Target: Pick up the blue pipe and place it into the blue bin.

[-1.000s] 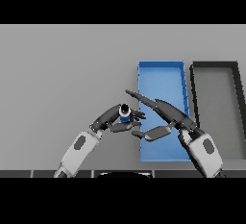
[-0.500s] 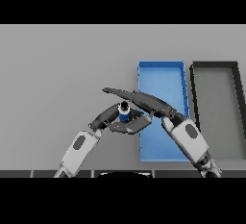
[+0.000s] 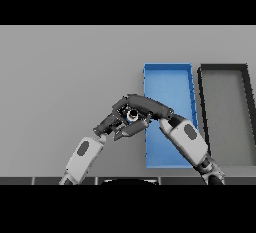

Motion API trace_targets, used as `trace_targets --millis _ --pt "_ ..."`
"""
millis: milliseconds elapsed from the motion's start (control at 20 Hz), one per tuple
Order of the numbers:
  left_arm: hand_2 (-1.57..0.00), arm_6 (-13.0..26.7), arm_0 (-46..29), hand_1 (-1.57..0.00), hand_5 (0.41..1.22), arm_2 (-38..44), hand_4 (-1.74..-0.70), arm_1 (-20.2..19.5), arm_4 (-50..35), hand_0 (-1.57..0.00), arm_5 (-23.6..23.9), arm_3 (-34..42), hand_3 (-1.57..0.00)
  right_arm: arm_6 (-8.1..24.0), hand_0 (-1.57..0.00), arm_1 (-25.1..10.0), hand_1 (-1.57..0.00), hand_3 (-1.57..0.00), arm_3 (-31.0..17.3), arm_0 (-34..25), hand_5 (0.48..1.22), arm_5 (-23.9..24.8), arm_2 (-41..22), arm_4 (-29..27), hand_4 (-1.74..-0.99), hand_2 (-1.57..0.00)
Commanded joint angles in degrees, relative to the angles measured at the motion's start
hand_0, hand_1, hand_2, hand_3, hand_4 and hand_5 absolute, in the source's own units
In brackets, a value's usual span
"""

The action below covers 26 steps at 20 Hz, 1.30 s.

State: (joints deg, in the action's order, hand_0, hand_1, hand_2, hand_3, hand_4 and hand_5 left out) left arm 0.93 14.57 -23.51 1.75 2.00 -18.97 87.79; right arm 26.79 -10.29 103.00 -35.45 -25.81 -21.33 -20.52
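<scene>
Both hands crowd together just left of the blue bin, whose far half lies open; the black bin flanks it on the right.

The counter looks matt grey and smooth, without any grain. The blue bin reads as smooth plastic, evenly coloured, and the black bin beside it as dull, dark plastic. Both arms wear smooth white and grey shells.

Single head view, steeply down on the table (fairly close).
</scene>
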Motion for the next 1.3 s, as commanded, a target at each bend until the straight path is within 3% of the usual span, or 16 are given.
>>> trace_targets --millis 0,50,200,400,450,550,600,650,800,950,1050,1250 --pt "-1.57 -0.6 -0.9 -1.57 1.221 0.2 -1.7 0.0 -0.3 -1.57 -0.4 0.5 -1.5 -0.7 -1.34 0.4 -1.34 -1.19 -0.5 -0.3 0.856 0.4 -0.7 0.3 -1.628 -1.35" --pt "-1.57 -0.9 -1.3 -1.57 1.221 -0.1 -1.71 0.2 -0.3 -1.57 -0.9 0.8 -1.49 -1.1 -1.39 -0.2 -1.39 -1.25 0.4 0.2 0.929 0.6 -1.1 -0.3 -1.648 -1.4" --pt "-1.57 0.6 -1.0 -1.57 1.221 0.7 -1.72 1.3 1.4 -1.57 -1.5 0.3 -1.44 -7.0 -1.48 -1.5 -1.48 -1.4 0.0 0.8 1.071 1.3 -3.2 2.0 -1.692 -1.48" --pt "-1.57 1.3 -1.0 -1.57 1.221 1.8 -1.73 1.6 2.8 -1.57 -2.5 1.0 -1.43 -10.3 -1.53 -1.7 -1.53 -1.5 -0.1 1.0 1.16 3.2 -4.2 3.1 -1.721 -1.53" --pt "-1.57 1.0 -0.9 -1.57 1.221 1.9 -1.73 1.6 3.1 -1.57 -2.6 1.3 -1.42 -9.8 -1.54 -1.6 -1.54 -1.52 0.2 0.7 1.172 4.3 -3.7 3.0 -1.725 -1.54" --pt "-1.57 -1.2 -1.1 -1.57 1.221 1.9 -1.72 1.6 5.8 -1.57 -1.0 1.3 -1.45 -10.8 -1.55 -1.7 -1.55 -1.54 1.0 1.5 1.19 4.8 -3.9 4.3 -1.731 -1.55" --pt "-1.29 -1.5 -1.3 -1.34 1.221 2.1 -1.6 1.2 7.0 -1.46 -1.0 1.7 -1.17 -11.7 -1.56 -1.7 -1.56 -1.54 1.1 1.7 1.196 5.1 -4.2 5.3 -1.733 -1.56" --pt "-1.03 -0.9 -1.7 -1.07 1.221 1.9 -1.47 1.0 7.5 -1.17 -2.3 2.0 -0.93 -10.9 -1.56 -1.6 -1.56 -1.55 1.1 1.5 1.201 5.1 -4.4 5.6 -1.734 -1.56" --pt "-0.53 -1.3 -1.4 -0.55 1.221 2.8 -1.21 0.4 8.5 -0.6 -6.7 1.8 -0.48 -6.3 -1.56 -0.8 -1.56 -1.56 2.2 1.6 1.211 5.8 -4.4 4.9 -1.738 -1.56" --pt "-0.27 0.2 -1.6 -0.28 0.938 3.7 -1.05 0.9 9.8 -0.31 -7.1 2.0 -0.24 -3.4 -1.57 0.5 -1.57 -1.56 2.1 1.2 1.216 5.7 -3.8 6.1 -1.739 -1.57" --pt "-0.17 1.1 -2.4 -0.18 0.77 3.8 -1.0 1.3 9.1 -0.2 -7.0 2.7 -0.16 -4.2 -1.57 0.3 -1.57 -1.57 2.8 3.1 1.218 4.2 -3.9 7.5 -1.74 -1.57" --pt "-0.07 3.4 -2.1 -0.07 0.567 4.8 -0.97 2.0 8.3 -0.08 -6.6 2.0 -0.06 -2.8 -1.57 3.2 -1.57 -1.57 2.3 3.1 1.22 3.2 -2.7 7.7 -1.741 -1.57"
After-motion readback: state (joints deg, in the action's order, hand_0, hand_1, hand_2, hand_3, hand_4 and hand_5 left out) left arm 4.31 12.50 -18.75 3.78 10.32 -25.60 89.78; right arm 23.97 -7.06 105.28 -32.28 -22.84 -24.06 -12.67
